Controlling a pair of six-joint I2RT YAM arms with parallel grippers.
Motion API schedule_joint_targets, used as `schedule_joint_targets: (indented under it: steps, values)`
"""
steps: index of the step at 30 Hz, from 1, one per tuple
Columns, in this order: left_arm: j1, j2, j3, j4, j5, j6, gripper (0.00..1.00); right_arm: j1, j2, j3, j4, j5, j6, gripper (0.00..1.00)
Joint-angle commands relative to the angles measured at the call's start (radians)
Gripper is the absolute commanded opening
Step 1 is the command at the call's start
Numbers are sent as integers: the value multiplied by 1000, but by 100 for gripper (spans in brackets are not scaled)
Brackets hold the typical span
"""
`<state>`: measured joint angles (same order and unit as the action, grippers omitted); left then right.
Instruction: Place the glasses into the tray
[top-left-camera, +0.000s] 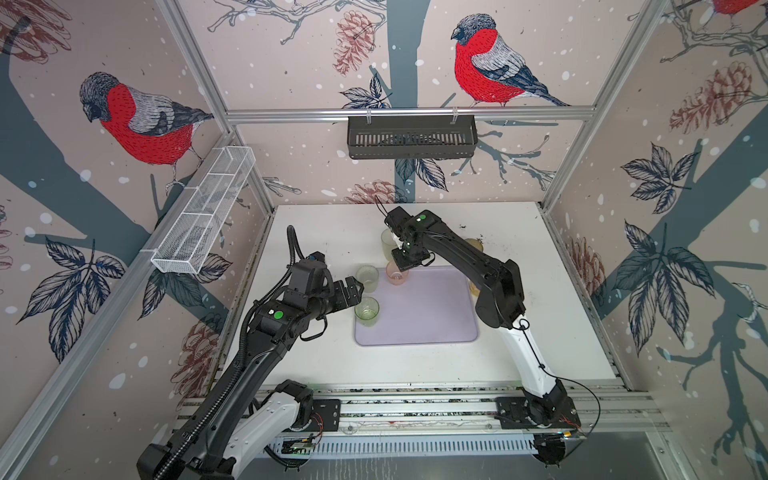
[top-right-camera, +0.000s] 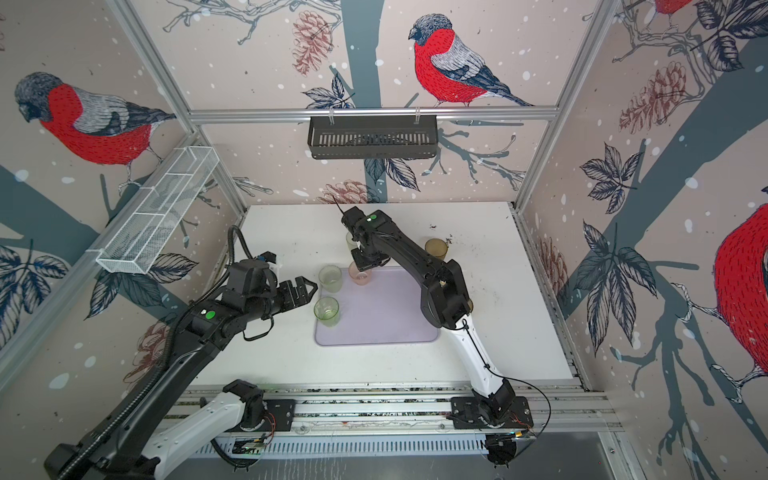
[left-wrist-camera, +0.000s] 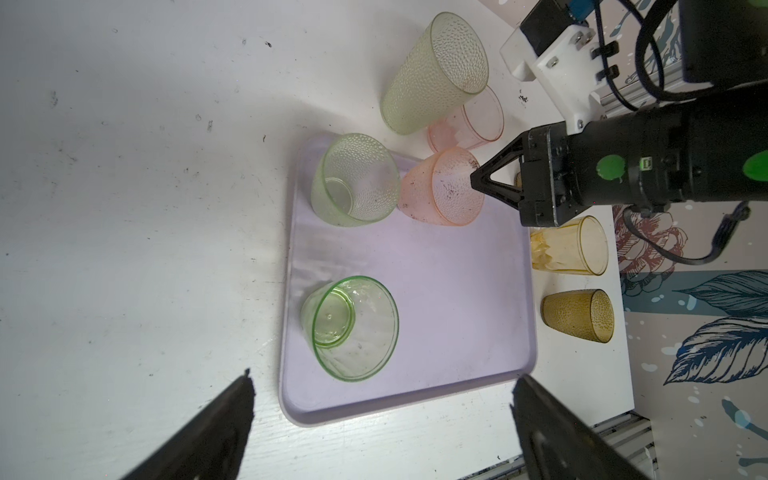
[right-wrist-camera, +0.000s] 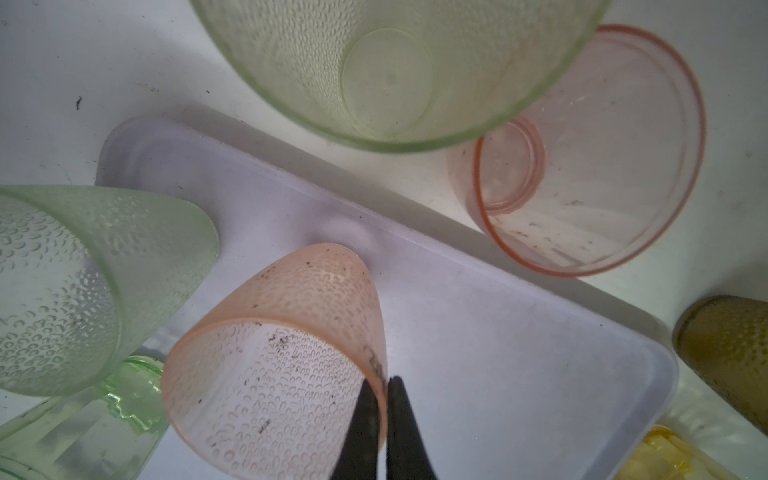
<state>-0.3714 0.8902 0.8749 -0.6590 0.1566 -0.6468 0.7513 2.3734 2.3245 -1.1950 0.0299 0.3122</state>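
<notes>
Laboratory robot booth: aluminium frame (top-left-camera: 407, 114), bird-print wall panels (top-left-camera: 291, 62), left arm (top-left-camera: 266, 332) and right arm (top-left-camera: 478, 266) on a rail (top-left-camera: 415, 409), white surface (top-left-camera: 540, 332).

The tray (left-wrist-camera: 436, 291) is smooth, matt lavender plastic. On it, the dimpled pink glass (right-wrist-camera: 291, 316) and a pale green glass (left-wrist-camera: 357, 178) are frosted and pebbled, while the clear green glass (left-wrist-camera: 353, 328) is glossy and smooth-walled. Just beyond the tray's rim, the tall green glass (left-wrist-camera: 432, 75) is pebbled too, and the other pink glass (right-wrist-camera: 602, 166) is slick and see-through. The amber glass (left-wrist-camera: 577, 316) beside the tray is stippled; the yellow glass (left-wrist-camera: 569, 245) shines, perhaps ribbed. My right tool (right-wrist-camera: 384, 380) is matt black plastic. The tabletop (left-wrist-camera: 145, 208) is matt white, scuffed and speckled.
</notes>
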Motion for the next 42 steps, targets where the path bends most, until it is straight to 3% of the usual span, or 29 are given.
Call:
schedule_joint_targets:
  steps: [1,42]
  values:
    - [2,-4,1,24,-5,-2,96,5,8,7,17,5,5,0]
    - [1,-31,-48,55,8,-30,96,28,24,-25,34,-8,10,2]
